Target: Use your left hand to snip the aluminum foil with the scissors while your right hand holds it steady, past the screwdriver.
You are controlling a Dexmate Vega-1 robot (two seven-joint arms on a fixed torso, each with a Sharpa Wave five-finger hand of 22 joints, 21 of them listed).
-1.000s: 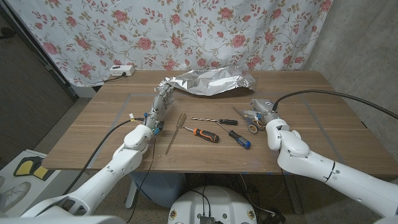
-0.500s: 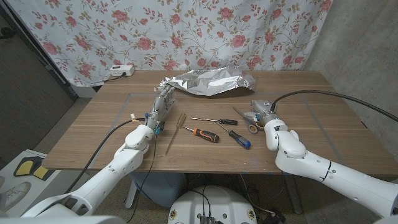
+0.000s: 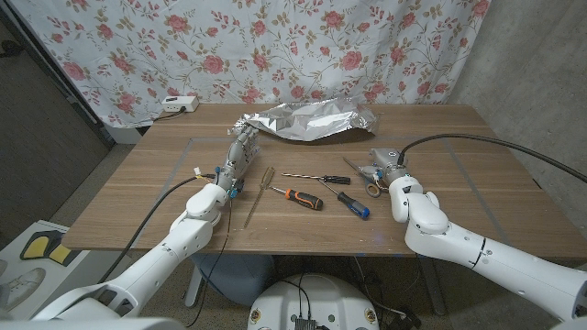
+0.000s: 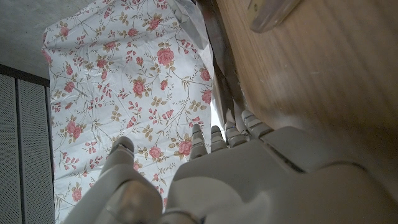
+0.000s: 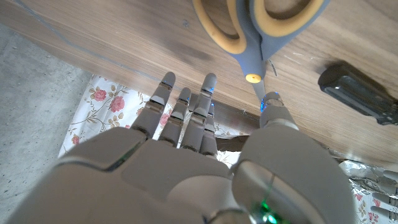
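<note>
The crumpled aluminum foil [image 3: 312, 119] lies at the table's far middle. My left hand [image 3: 239, 152] stretches toward the foil's left end, fingers straight and apart, holding nothing; it also fills the left wrist view [image 4: 211, 177]. Scissors with yellow-and-grey handles [image 3: 368, 180] lie right of centre and are close up in the right wrist view [image 5: 261, 25]. My right hand [image 3: 382, 163] stands just beside them with fingers extended [image 5: 186, 118], empty, the thumb near the scissors' pivot. An orange-and-black screwdriver [image 3: 296, 195] lies at the centre.
A blue-and-black screwdriver [image 3: 352, 203] and a thin dark one [image 3: 317, 179] lie between the hands. A long screwdriver with a see-through yellowish handle lies near my left wrist. A white power strip [image 3: 179, 104] sits at the far left edge, under the flowered curtain.
My right arm has shifted slightly to the left beside the scissors. The left hand, foil and tools have not moved.
</note>
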